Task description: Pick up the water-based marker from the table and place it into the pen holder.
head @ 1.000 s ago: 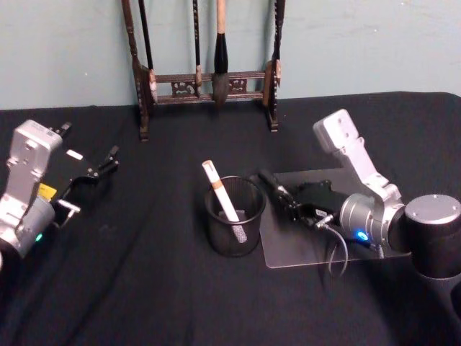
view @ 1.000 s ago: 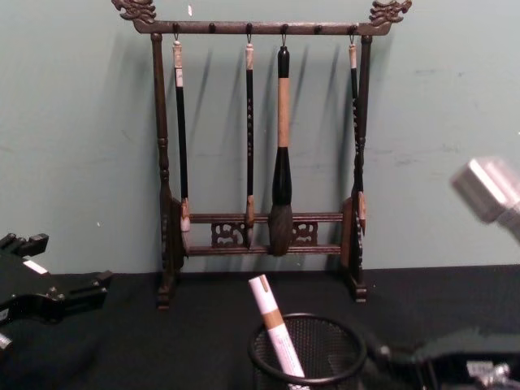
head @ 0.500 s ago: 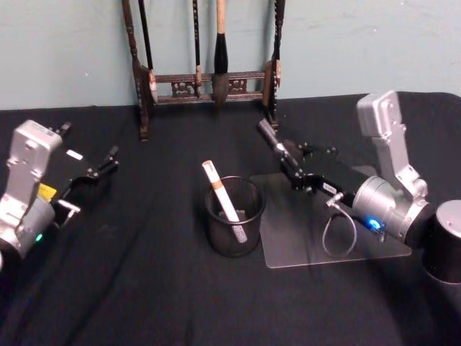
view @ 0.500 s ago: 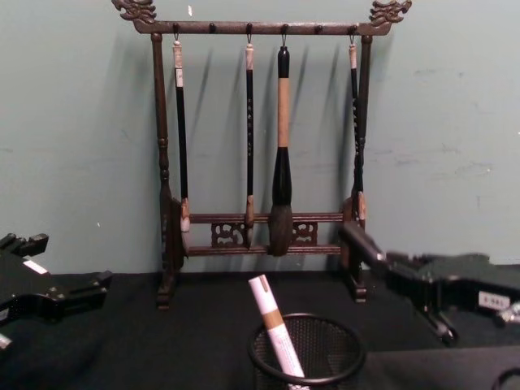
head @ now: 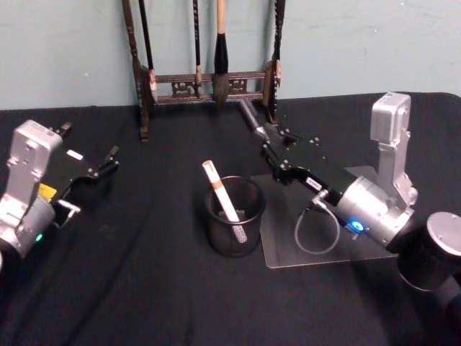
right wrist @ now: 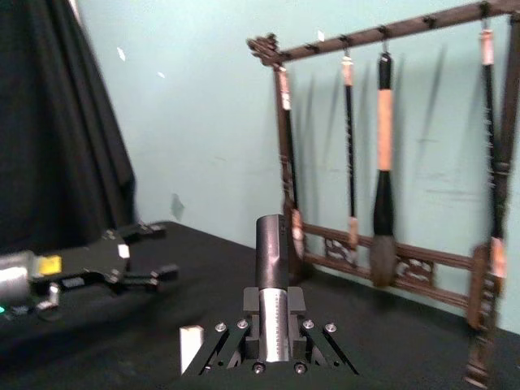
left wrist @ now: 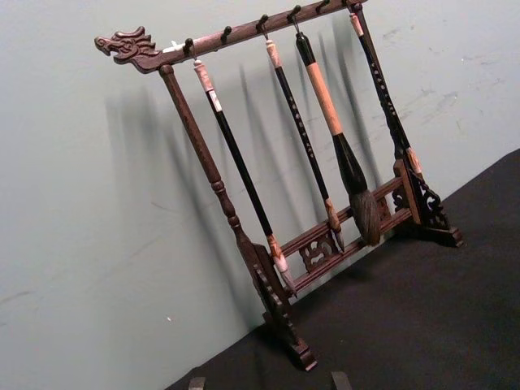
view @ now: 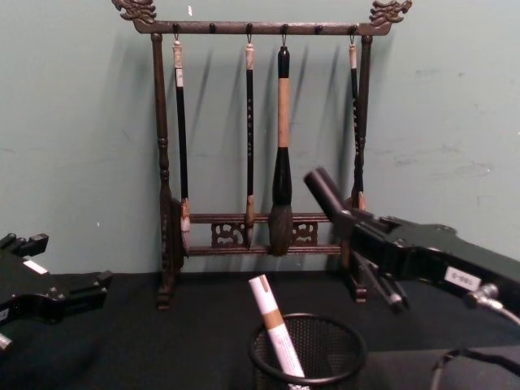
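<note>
While the brush rack (head: 180,77) looms just behind, the right end effector (head: 277,149) grips a dark marker (head: 252,117) above the table (head: 144,288). The pen holder (head: 252,223) has a white marker (head: 218,189) inside, and the left end effector (head: 90,142) is parked with its fingers spread.

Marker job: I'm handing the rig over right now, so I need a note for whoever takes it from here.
Right gripper: fingers shut on the dark marker, held in the air beyond the pen holder, toward the brush rack.
Left gripper: open, parked at the left over the table.
Pen holder: upright at the table's centre, with a white marker already leaning in it.
Done: dark marker picked up.
Left: carry it over the holder, lower it in, release.
</note>
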Robot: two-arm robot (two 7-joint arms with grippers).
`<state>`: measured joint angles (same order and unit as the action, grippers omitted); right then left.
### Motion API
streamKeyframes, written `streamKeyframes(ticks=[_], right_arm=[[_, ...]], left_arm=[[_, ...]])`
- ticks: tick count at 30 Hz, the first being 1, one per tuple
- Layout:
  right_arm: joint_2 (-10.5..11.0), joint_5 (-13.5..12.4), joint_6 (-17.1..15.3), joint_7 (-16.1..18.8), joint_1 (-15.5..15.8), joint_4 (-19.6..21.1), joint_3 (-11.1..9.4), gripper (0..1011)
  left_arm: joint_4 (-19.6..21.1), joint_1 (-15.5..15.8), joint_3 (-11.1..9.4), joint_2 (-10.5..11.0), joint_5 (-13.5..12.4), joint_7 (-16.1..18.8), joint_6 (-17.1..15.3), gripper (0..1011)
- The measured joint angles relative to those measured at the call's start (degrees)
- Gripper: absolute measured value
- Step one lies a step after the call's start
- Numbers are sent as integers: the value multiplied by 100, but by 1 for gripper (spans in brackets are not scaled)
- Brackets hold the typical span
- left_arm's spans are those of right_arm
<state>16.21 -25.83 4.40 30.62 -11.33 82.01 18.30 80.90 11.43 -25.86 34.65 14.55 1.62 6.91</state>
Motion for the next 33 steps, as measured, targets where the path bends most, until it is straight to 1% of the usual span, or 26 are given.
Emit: streamKeyframes(ticks=[4, 13, 18, 22, 33], right_arm=[[-90, -164, 155, 147, -74, -121, 118, 198], [-195, -359, 210, 255, -209, -358, 358, 198], [-202, -414, 209, 257, -243, -428, 431, 198], [-202, -471, 205, 239, -296, -525, 534, 198], [-201, -542, 191, 153, -370, -665, 712, 198]], left_arm=[[0, 0, 0, 0, 0, 0, 0, 1001], [0, 0, 0, 0, 0, 0, 0, 1001], [0, 0, 0, 0, 0, 0, 0, 1001], [0, 0, 0, 0, 0, 0, 0, 1001], [0, 0, 0, 0, 0, 0, 0, 1001]])
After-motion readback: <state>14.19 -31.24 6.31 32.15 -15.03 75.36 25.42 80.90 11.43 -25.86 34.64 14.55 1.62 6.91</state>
